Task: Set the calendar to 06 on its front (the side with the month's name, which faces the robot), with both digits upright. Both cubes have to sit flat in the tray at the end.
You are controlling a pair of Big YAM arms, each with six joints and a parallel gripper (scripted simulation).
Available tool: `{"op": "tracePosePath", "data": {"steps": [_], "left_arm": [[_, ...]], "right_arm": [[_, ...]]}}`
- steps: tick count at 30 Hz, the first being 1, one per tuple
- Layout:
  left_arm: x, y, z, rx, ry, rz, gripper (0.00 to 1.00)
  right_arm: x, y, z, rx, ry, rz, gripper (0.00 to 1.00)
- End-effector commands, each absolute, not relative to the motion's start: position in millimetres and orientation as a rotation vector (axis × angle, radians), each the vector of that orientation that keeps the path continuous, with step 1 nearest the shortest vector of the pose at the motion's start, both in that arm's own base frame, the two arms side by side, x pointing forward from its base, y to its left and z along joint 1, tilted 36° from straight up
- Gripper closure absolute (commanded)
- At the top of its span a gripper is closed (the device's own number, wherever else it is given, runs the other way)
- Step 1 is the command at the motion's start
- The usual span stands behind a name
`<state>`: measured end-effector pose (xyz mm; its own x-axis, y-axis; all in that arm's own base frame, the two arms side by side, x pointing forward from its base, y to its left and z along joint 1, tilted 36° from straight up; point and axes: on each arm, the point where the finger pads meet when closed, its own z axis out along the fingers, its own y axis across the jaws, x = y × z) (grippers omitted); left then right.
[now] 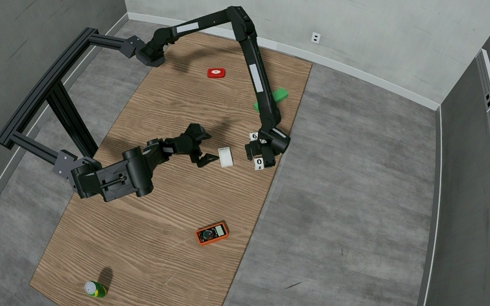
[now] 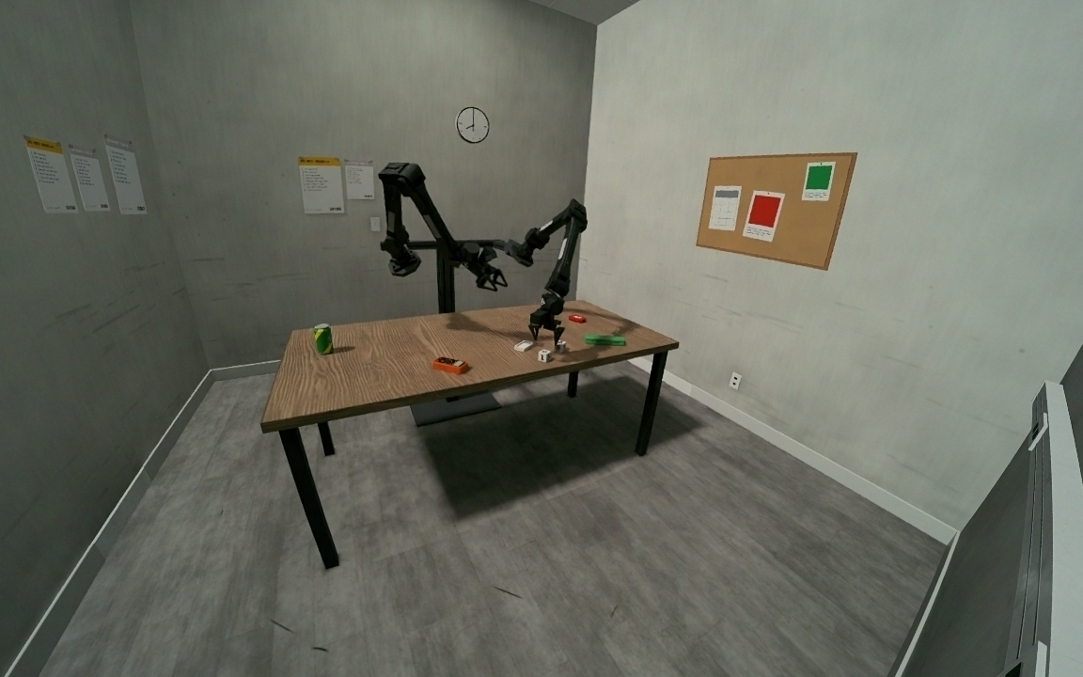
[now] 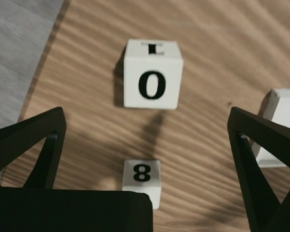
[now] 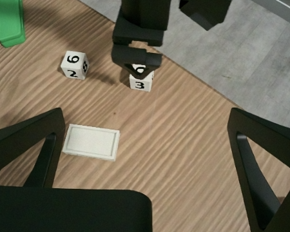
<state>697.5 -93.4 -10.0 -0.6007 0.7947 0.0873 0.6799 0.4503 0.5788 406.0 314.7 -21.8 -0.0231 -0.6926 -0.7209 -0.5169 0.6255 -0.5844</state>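
Observation:
The white tray lies empty on the table; it also shows in the right wrist view and at the right edge of the left wrist view. One white cube rests on the table near the far edge with 0 on top. The other cube lies apart from it with 6 on top; its 8 face shows in the left wrist view. My left gripper is open and empty, just above the 0 cube. My right gripper is open and empty, raised beside the tray.
A green block lies behind the cubes and a red case further back. An orange multimeter and a green can sit toward the other end. The table edge runs close beside the 0 cube.

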Motion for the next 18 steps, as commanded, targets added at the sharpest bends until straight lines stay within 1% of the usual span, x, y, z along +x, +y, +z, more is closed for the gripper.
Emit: {"op": "tracePosePath", "data": {"steps": [1,3,4,5,6,9,12,18], "left_arm": [[697,-111,-22,1.321,2.484,0.861,0.11],[697,-111,-22,1.321,2.484,0.861,0.11],[701,-84,-22,1.297,2.508,0.868,0.23],[700,-83,-13,1.295,2.494,0.859,0.34],[699,-79,-16,1.299,2.493,0.843,0.36],[704,-63,8,1.169,2.502,0.794,0.36],[717,-9,24,1.114,2.453,0.731,0.36],[712,15,-11,1.213,2.291,0.488,0.36]], "right_arm": [[408,320,-20,-1.006,1.672,-0.184,0.0],[408,320,-20,-1.006,1.672,-0.184,0.0],[405,325,-30,-1.033,1.682,-0.182,0.0],[401,332,-33,-1.048,1.679,-0.175,0.0],[399,341,-39,-1.07,1.681,-0.167,0.0],[391,363,-55,-1.12,1.681,-0.142,0.0],[373,401,-82,-1.208,1.675,-0.107,0.0],[361,427,-105,-1.274,1.671,-0.092,0.0]]}}
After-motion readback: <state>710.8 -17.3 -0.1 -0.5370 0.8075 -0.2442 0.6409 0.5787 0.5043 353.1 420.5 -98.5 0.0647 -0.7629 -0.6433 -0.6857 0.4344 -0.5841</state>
